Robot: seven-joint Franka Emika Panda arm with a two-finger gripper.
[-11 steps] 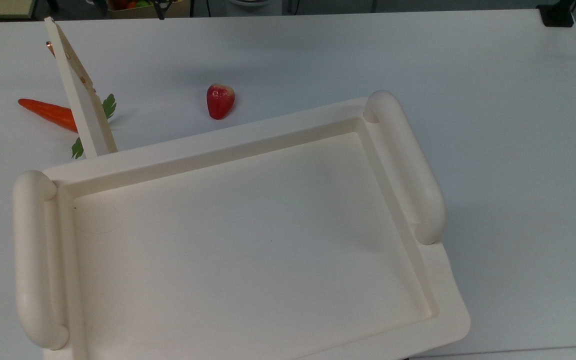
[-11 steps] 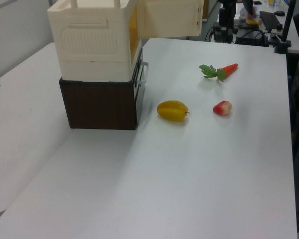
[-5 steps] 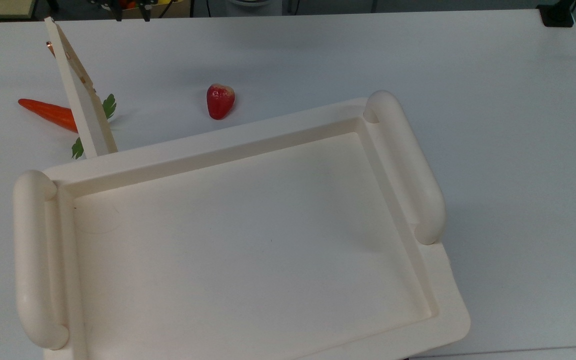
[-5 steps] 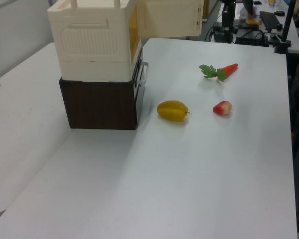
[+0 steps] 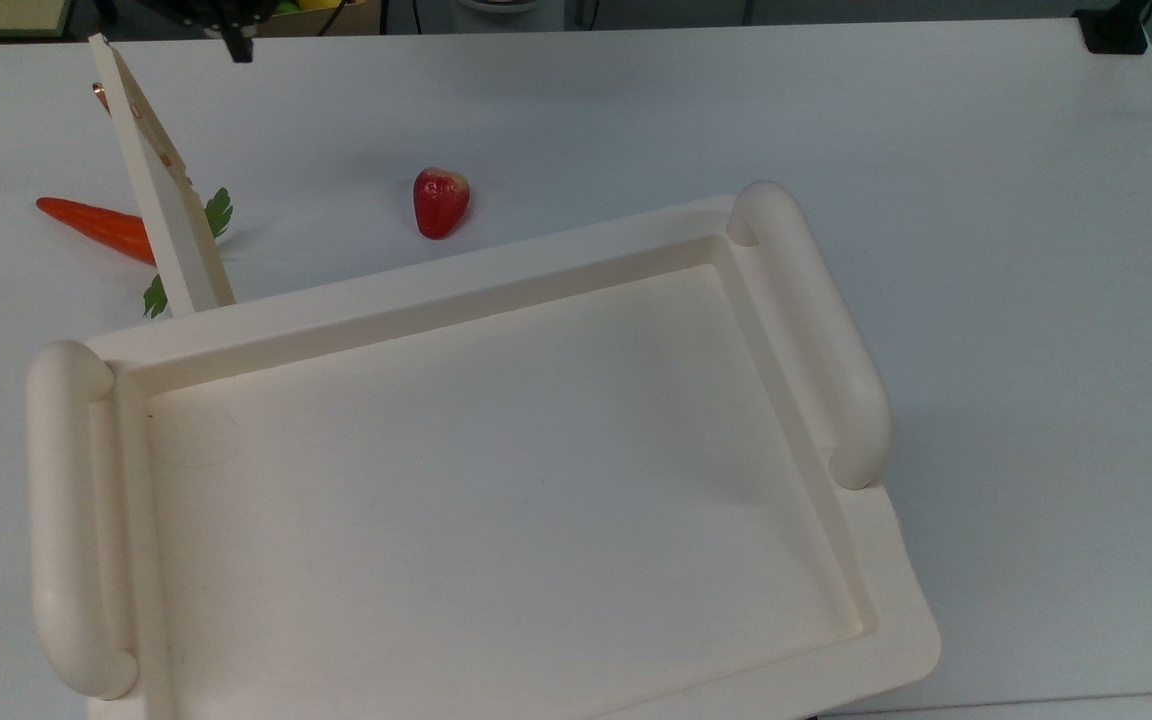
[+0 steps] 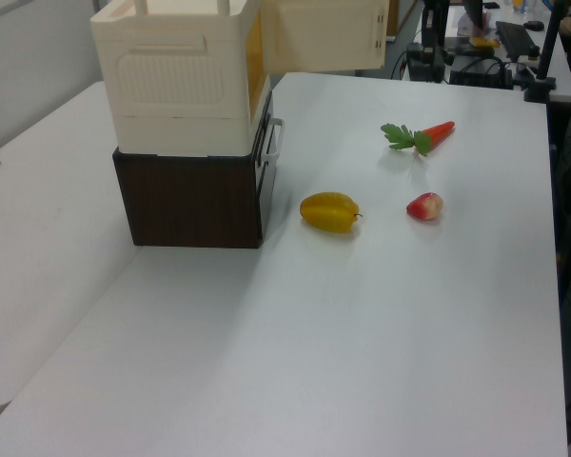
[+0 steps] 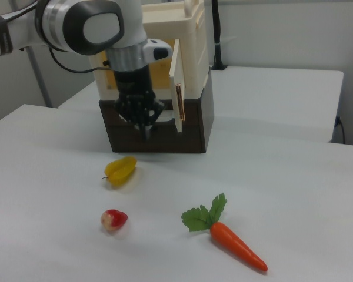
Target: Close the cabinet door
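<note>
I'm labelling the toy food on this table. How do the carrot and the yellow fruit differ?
The carrot is orange, long and tapered, with green leaves at one end; the yellow fruit is short and plump, with no leaves. In the right view the carrot lies near the front edge, while the yellow fruit lies closer to the cabinet. Both lie flat on the white table, untouched.

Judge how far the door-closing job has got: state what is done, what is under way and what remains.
Done: nothing; the cabinet door stands swung open from the cabinet. Under way: the gripper hangs beside the door without touching it. Left: pushing the door shut.
</note>
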